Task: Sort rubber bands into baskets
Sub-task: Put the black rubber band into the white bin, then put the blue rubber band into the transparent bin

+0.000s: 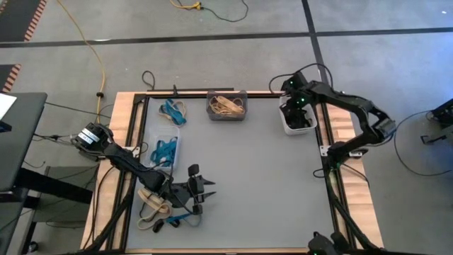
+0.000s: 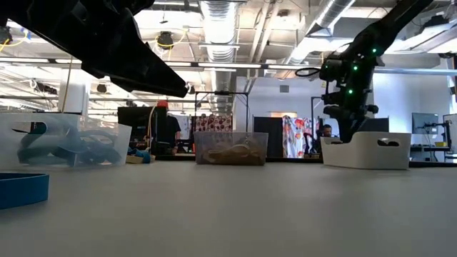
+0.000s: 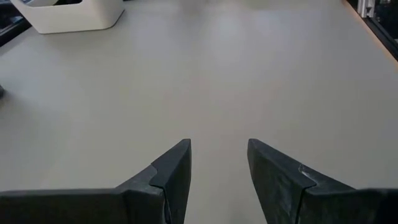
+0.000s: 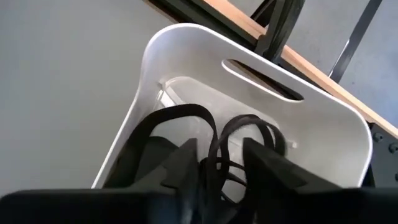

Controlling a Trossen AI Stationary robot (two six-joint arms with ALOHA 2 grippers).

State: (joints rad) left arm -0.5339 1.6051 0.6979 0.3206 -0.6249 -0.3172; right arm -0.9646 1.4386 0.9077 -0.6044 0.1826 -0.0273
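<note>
Inside, looped black rubber bands, white basket.

Left arm: dark, jointed, reaching from the left edge of the bench in toward its near side, lying low over the surface.
Left tool: two dark wedge fingers parted with a clear gap, nothing between them, pointing across the bench to the right.
Right arm: dark, elbow bent out past the bench's right edge, forearm angled to the far-right corner.
Right tool: pointing down, fingers spread slightly, black loops showing between them.
</note>
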